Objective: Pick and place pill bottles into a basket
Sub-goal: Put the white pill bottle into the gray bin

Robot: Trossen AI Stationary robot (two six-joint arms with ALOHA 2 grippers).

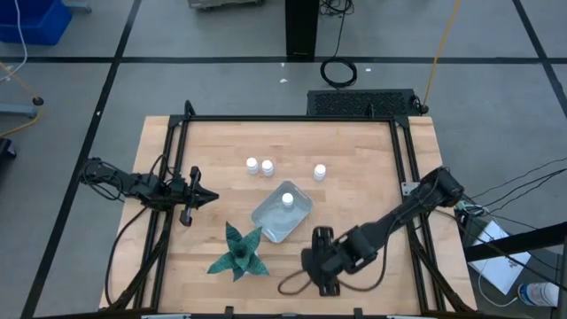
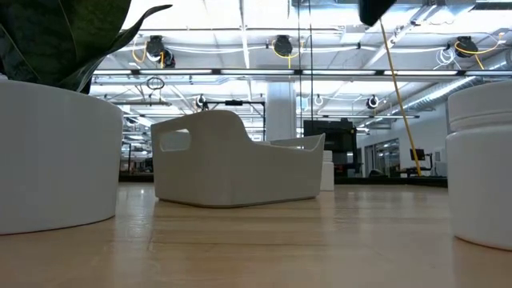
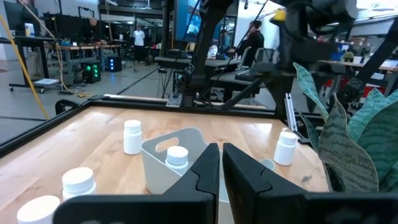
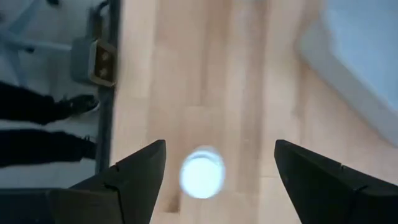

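Note:
The basket stands mid-table with one pill bottle upright inside it; both also show in the left wrist view, basket and bottle. Three bottles stand beyond it. My right gripper is open, pointing down above another upright bottle, whose cap shows below and between the fingers, untouched. In the high view my right gripper hides that bottle. My left gripper is shut and empty, left of the basket.
A green spiky plant in a white pot stands at the near side, left of my right gripper. The black frame rails run along the table's sides. People stand in the room beyond the table.

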